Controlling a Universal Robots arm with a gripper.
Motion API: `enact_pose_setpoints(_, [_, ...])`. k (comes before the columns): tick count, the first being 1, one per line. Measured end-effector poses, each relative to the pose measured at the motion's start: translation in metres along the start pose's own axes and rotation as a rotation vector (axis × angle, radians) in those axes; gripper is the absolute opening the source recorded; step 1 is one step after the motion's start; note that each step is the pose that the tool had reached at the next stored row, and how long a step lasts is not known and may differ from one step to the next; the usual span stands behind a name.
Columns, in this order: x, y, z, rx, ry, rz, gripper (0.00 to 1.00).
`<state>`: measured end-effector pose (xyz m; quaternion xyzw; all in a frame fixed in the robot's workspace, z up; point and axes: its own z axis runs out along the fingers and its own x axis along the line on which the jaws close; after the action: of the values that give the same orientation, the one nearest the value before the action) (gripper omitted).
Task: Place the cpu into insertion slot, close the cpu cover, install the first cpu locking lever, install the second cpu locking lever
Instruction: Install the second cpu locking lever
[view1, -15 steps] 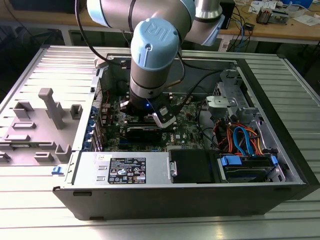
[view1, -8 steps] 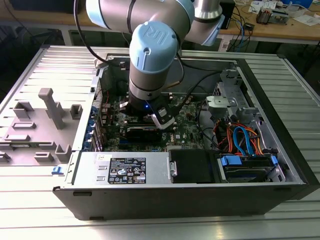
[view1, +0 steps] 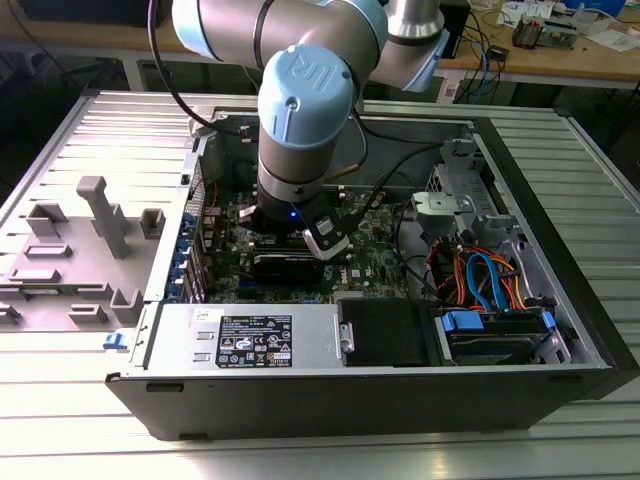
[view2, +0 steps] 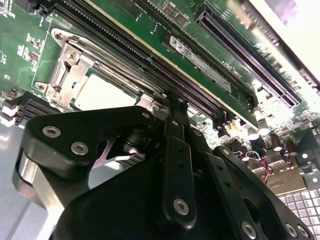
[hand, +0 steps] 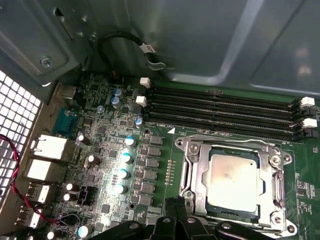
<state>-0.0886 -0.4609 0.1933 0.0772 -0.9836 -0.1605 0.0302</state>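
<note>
The cpu (hand: 233, 180) lies seated in its socket on the motherboard (hand: 115, 125), with the cpu cover (hand: 197, 175) closed flat around it. The hand (view2: 172, 107) hovers just beside the socket, fingers pressed together, holding nothing.

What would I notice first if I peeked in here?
The big grey and blue arm reaching down into the open computer case. Under it, in the first wrist view, the shiny cpu lies in its socket with the cpu cover shut around it, beside long black memory slots.
</note>
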Motion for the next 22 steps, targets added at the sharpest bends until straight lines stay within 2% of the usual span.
enact_pose_setpoints(3, [0.0001, 0.0008, -0.002, -0.0003, -0.0006, 0.0, 0.11])
enact_pose_setpoints(7, [0.0015, 0.0025, -0.0065, 0.0034, 0.0004, 0.0, 0.11])
enact_pose_setpoints(11, [0.0025, 0.0052, -0.0142, 0.0037, 0.0004, 0.0, 0.11])
enact_pose_setpoints(15, [0.0033, 0.01, -0.0269, 0.0117, 0.0013, 0.001, 0.11])
enact_pose_setpoints(17, [0.0036, 0.0125, -0.0311, 0.0198, 0.0019, 0.001, 0.11])
enact_pose_setpoints(19, [0.0035, 0.013, -0.032, 0.0239, 0.0026, 0.002, 0.11])
enact_pose_setpoints(22, [0.0036, 0.0131, -0.032, 0.0249, 0.0026, 0.002, 0.11])
